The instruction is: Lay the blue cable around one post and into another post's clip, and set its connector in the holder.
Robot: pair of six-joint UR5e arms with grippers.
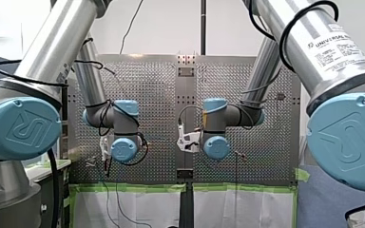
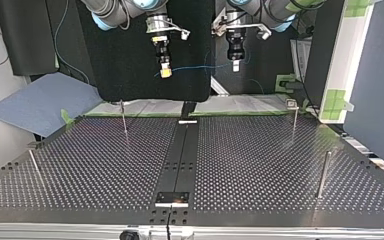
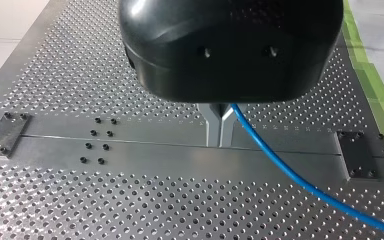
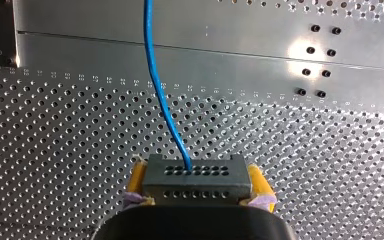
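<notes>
Stuff I can't see, first. In the left wrist view the left tool's [image 3: 219,142] black body fills the upper middle of the shot, so the exact spot where it meets the cable [image 3: 290,175] is hidden. In the front view both tools sit partly behind the wrist joints and I can't make out either one in full. I also can't tell which fitting on the desk [image 3: 130,200] is the holder.

Left tool: the metal fingers [image 3: 212,127] are pressed almost together, with just a thin slit between them. The cable comes out right at their root, so it looks pinched there. From there it sweeps off to one side of the tool and out of frame.

Right tool [image 4: 196,184]: the yellow pads [image 4: 137,180] are clamped on the two short ends of the connector [image 4: 195,172], a dark grey block with rows of little holes. Its long axis runs across from pad to pad, and the holed face points straight ahead of the tool. The cable leaves that face near the middle and carries on ahead with a slight curve.

In the top view both tools hang side by side, well clear of the desk, and the cable is strung roughly level between them with a bit of sag. The thin posts [image 2: 324,175] stand well apart from both tools, and the cable touches none of them.
</notes>
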